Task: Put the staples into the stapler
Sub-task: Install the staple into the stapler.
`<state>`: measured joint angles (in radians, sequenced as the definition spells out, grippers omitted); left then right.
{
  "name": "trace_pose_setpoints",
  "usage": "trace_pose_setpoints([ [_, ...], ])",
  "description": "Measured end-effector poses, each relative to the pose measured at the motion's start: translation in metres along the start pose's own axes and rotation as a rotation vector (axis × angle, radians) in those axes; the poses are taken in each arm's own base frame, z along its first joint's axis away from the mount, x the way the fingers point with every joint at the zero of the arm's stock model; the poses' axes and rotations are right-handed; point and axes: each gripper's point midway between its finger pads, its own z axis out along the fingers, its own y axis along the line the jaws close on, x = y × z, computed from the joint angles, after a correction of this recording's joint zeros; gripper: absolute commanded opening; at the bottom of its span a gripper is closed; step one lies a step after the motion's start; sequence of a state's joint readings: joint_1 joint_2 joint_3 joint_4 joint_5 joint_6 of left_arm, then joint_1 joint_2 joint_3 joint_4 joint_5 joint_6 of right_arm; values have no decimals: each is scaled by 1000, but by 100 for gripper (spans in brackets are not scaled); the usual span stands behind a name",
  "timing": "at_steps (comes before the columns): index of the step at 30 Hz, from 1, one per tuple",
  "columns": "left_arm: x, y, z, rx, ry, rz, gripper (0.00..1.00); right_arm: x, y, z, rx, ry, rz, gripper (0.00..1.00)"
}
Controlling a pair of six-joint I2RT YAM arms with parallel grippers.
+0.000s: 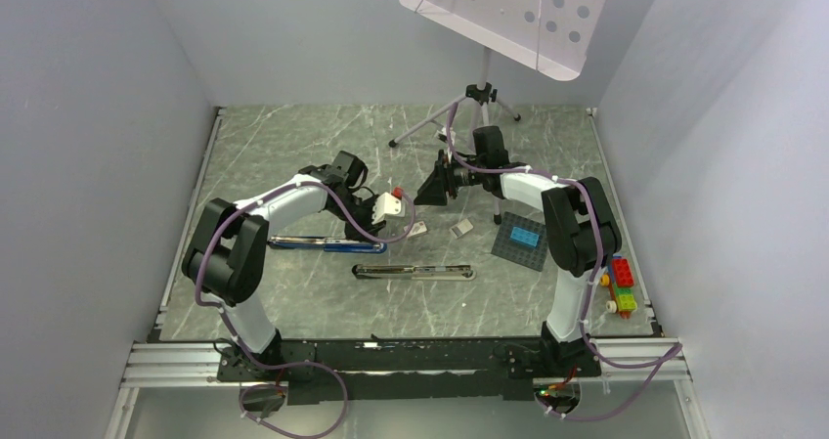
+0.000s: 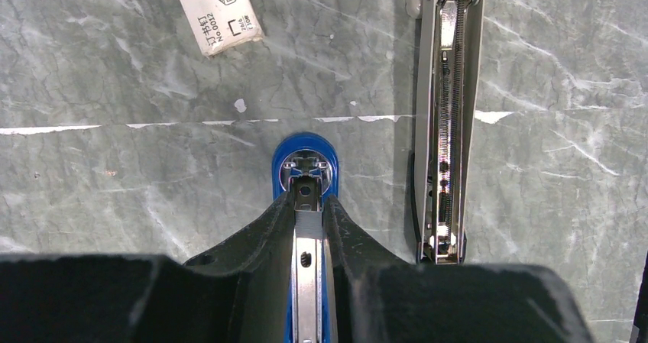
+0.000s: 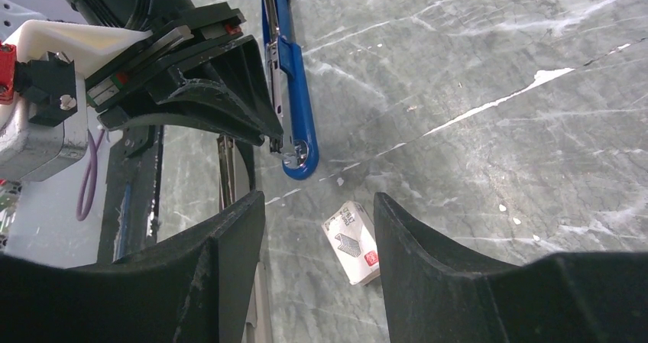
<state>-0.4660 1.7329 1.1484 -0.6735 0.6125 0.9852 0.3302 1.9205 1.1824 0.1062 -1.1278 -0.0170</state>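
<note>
The left gripper (image 2: 309, 205) is closed on the blue stapler (image 2: 306, 146). Its two black fingers (image 2: 260, 240) press against either side of the stapler's bright metal rail, just behind the rounded blue end. The stapler lies on the table (image 2: 115, 190). The right gripper (image 3: 317, 202) is partly open with nothing between its fingers (image 3: 229, 259). It hangs above the table facing the left gripper, and the staple box (image 3: 351, 240) lies on the surface below the gap. The staples (image 1: 461, 227), seen as a small pale-grey block, lie loose on the table just right of the box in the top view. They sit between the box and a grey baseplate (image 1: 508, 251), apart from both grippers; finer detail cannot be read at this size. A silver stapler (image 2: 447, 121) lies alongside the blue one, near but not touching, with its channel and spring exposed on top. A blue brick (image 1: 526, 234) sits on the baseplate. A stack of coloured bricks (image 1: 621, 285) lies near the right edge of the table. A tripod (image 1: 469, 107) stands at the far side.
</note>
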Motion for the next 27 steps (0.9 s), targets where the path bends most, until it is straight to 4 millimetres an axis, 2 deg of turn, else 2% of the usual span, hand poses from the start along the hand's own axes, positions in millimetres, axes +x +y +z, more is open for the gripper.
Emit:
trace_pose_setpoints([
  [27, 3, 1, 5, 9, 5, -10, 24, 2, 0, 1, 0, -8, 3, 58],
])
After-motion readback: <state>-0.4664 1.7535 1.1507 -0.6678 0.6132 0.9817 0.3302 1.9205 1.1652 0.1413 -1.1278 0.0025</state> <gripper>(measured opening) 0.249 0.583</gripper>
